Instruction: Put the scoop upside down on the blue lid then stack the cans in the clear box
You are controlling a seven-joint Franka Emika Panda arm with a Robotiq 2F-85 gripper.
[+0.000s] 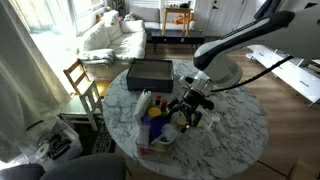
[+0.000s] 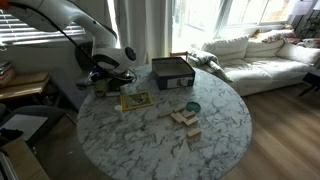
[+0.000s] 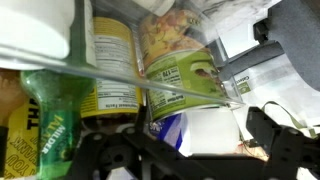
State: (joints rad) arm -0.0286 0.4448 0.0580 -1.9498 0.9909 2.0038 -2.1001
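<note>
Gripper low over the round marble table, just right of the clear box; its fingers are spread wide open. Wrist view: cans lying behind the box's see-through wall. Scoop shows cloudy white inside the box, among the cans. Dark box at the far edge. Wooden blocks apart on the marble.
</note>
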